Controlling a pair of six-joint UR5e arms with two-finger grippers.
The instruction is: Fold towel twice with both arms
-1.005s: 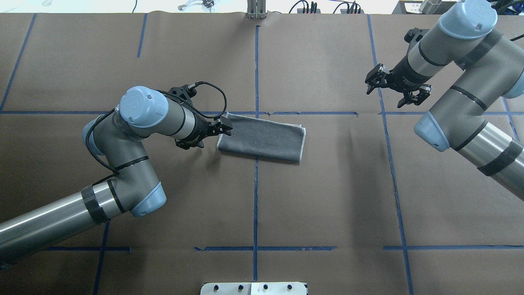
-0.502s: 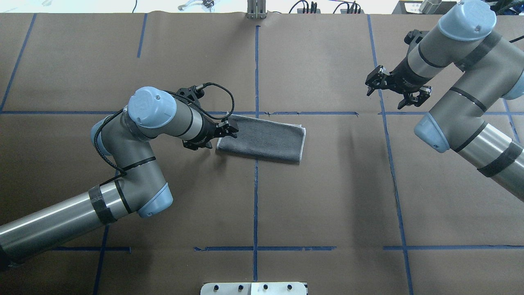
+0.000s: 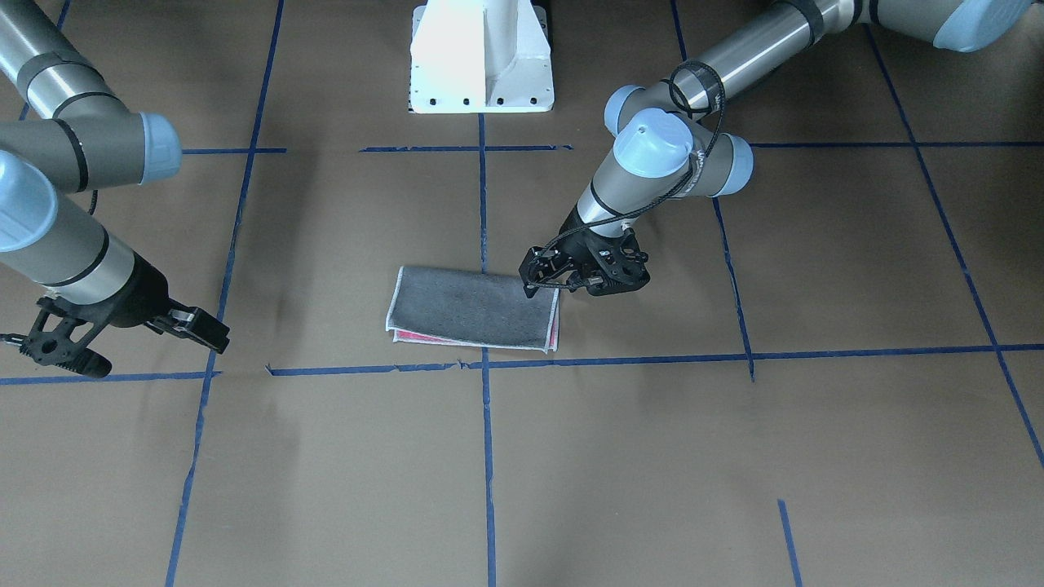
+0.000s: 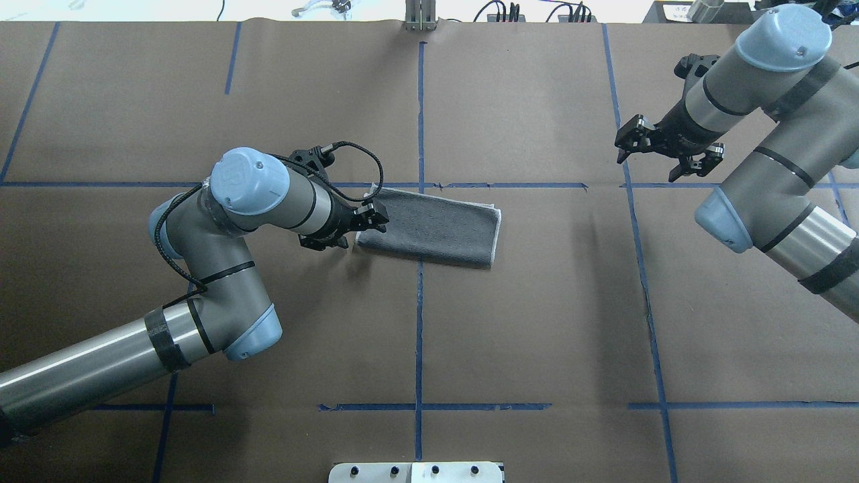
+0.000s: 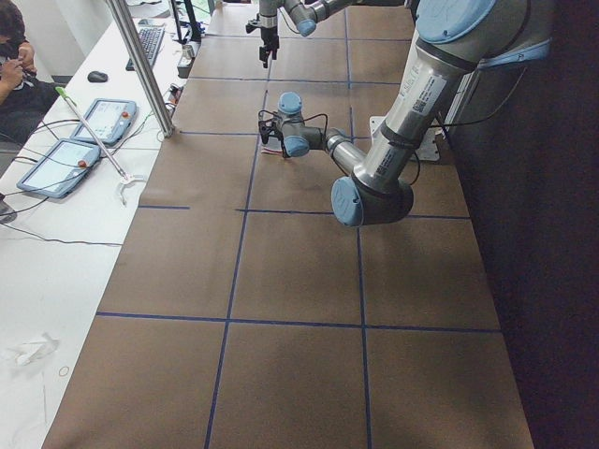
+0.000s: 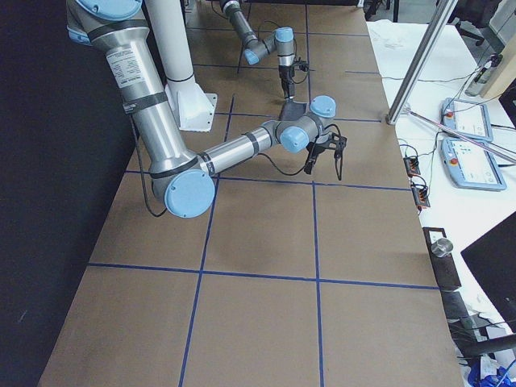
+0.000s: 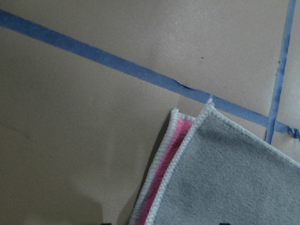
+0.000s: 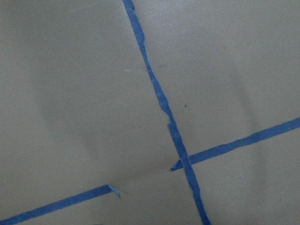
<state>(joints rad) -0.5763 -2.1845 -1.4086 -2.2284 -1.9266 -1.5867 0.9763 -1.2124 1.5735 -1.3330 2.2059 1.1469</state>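
The towel [image 4: 433,225] lies folded once into a long strip near the table's middle, grey face up, and also shows in the front view [image 3: 469,306]. The left wrist view shows its corner [image 7: 225,178] with a pink-red layer peeking out under the grey one. My left gripper [image 4: 359,231] is open and low at the towel's left short end, jaws astride that edge; it also shows in the front view [image 3: 545,277]. My right gripper [image 4: 647,168] is open and empty, held above the bare table far to the towel's right, also seen from the front [image 3: 139,346].
Blue tape lines [image 4: 419,302] divide the brown table cover into squares. The white pedestal [image 3: 481,57] stands at the robot's side. A metal post [image 4: 419,17] is at the far edge. Tablets [image 5: 75,140] and cables lie on the operators' desk beyond.
My left gripper has moved right and closer onto the towel's left end. My right arm has drifted right, away from the towel.
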